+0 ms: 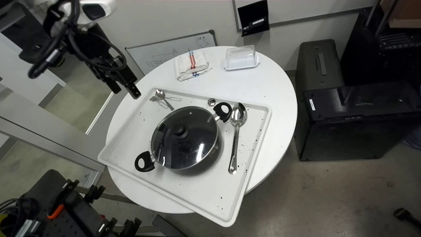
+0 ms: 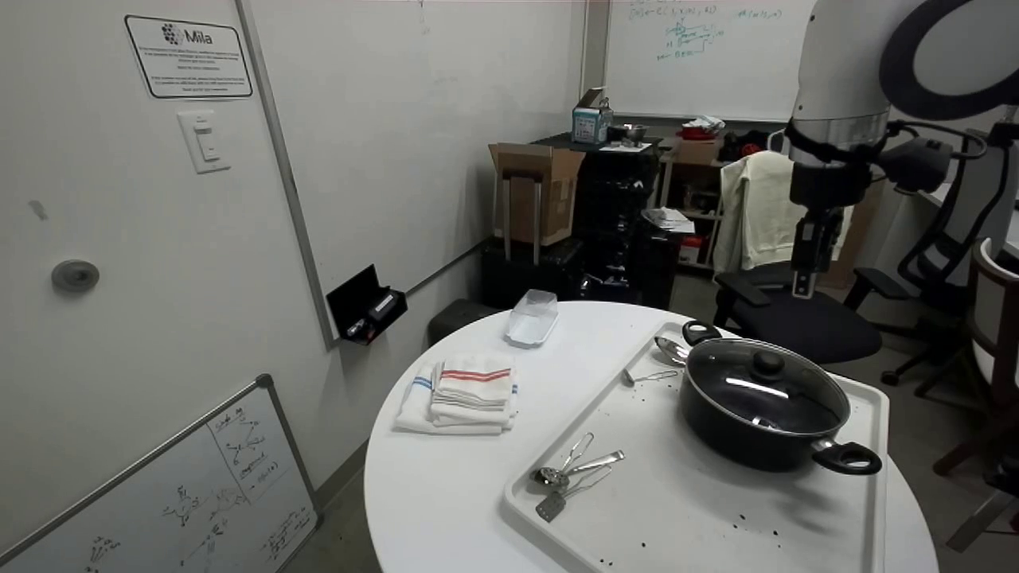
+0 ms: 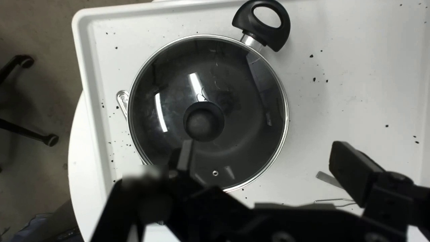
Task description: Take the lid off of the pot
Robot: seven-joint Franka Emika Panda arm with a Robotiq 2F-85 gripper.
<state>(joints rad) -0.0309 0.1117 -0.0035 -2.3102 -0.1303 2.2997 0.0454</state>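
Note:
The black pot (image 1: 212,156) stands on the white tray (image 1: 200,200), with looped black side handles. It also shows in an exterior view (image 2: 728,434). The glass lid (image 1: 197,131) lies flat on the pot, with a thin metal rim and a dark central knob (image 1: 180,129). The lid (image 3: 235,70) fills the middle of the wrist view, with its knob (image 3: 203,121) near the left fingertip in the picture. My gripper (image 1: 125,91) is open and empty, raised above the table. In the wrist view its fingers (image 3: 262,144) are wide apart; neither touches the knob.
A large metal spoon (image 1: 235,141) lies beside the pot. Small utensils (image 2: 569,481) lie near a tray corner, and a small ladle (image 1: 211,102) near a pot handle. Folded towels (image 2: 471,394) and a clear-covered dish (image 2: 532,320) stand on the round table outside the tray.

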